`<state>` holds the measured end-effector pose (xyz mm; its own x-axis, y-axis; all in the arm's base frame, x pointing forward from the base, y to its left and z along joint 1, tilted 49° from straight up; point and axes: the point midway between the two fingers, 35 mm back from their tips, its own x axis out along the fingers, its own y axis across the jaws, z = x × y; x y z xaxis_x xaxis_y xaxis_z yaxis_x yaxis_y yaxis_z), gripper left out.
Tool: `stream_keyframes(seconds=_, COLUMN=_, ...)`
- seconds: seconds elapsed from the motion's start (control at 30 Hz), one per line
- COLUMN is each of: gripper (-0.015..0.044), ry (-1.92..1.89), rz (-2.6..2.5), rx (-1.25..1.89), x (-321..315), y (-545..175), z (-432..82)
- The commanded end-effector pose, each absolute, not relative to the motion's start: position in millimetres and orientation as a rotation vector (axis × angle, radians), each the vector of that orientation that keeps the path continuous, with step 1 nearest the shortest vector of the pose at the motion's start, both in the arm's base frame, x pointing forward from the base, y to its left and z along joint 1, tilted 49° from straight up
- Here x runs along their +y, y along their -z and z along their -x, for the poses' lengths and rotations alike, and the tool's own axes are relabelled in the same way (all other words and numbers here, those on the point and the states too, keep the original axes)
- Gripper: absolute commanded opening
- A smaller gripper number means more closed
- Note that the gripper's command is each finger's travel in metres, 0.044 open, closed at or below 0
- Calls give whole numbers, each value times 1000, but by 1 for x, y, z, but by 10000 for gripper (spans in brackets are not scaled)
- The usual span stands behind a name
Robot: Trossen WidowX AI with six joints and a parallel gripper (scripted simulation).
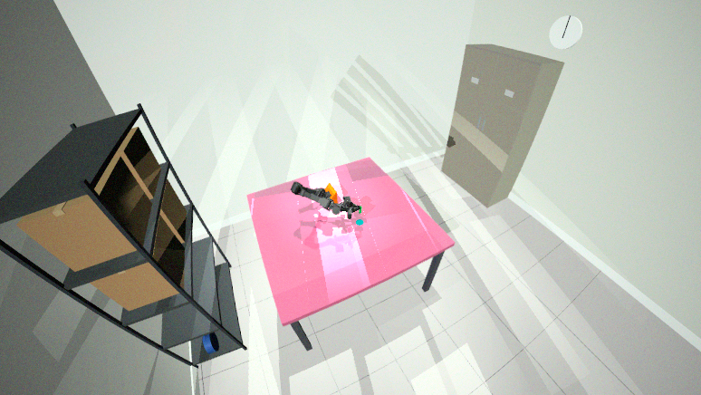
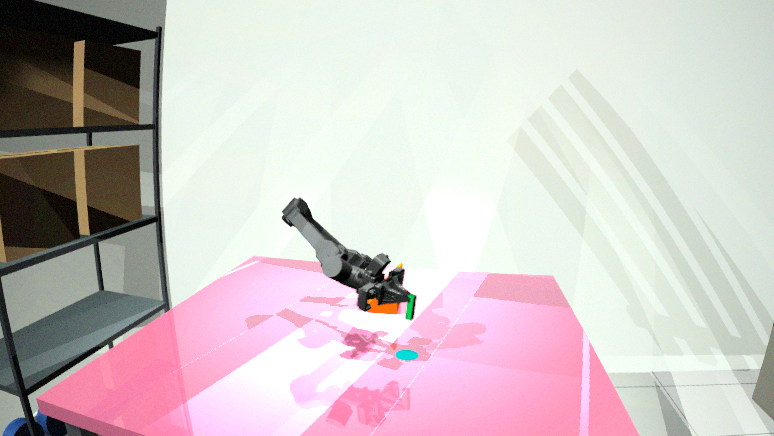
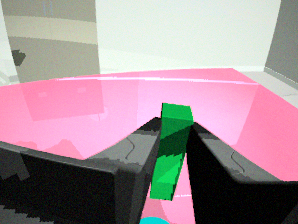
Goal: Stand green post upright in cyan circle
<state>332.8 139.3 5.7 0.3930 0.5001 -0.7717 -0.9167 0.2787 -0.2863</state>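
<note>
The green post (image 1: 360, 209) (image 2: 411, 307) (image 3: 171, 160) is held near its upper end and stands about upright, in the air above the table. My gripper (image 1: 358, 208) (image 2: 409, 298) (image 3: 174, 127) is shut on it, with a finger on each side in the wrist view. The cyan circle (image 1: 360, 222) (image 2: 406, 355) (image 3: 155, 220) lies flat on the pink table. In the exterior view it shows below the post, with a gap between them. Only its edge shows at the bottom of the wrist view.
An orange object (image 1: 331, 191) (image 2: 383, 306) is on the pink table (image 1: 407, 230) (image 2: 530, 400) behind the arm, partly hidden by it. A dark shelf rack (image 1: 151, 216) (image 2: 159, 178) stands left of the table. A tall cabinet (image 1: 495, 122) stands at the back right.
</note>
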Motion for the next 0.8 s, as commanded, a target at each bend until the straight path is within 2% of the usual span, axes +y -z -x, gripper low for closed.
stream_keyframes(seconds=0.0, gripper=23, ry=-1045, rz=810, rx=588, x=138, y=-6, z=-328)
stream_keyframes(seconds=0.77, gripper=23, ry=-1050, rz=816, rx=539, x=136, y=-10, z=-326)
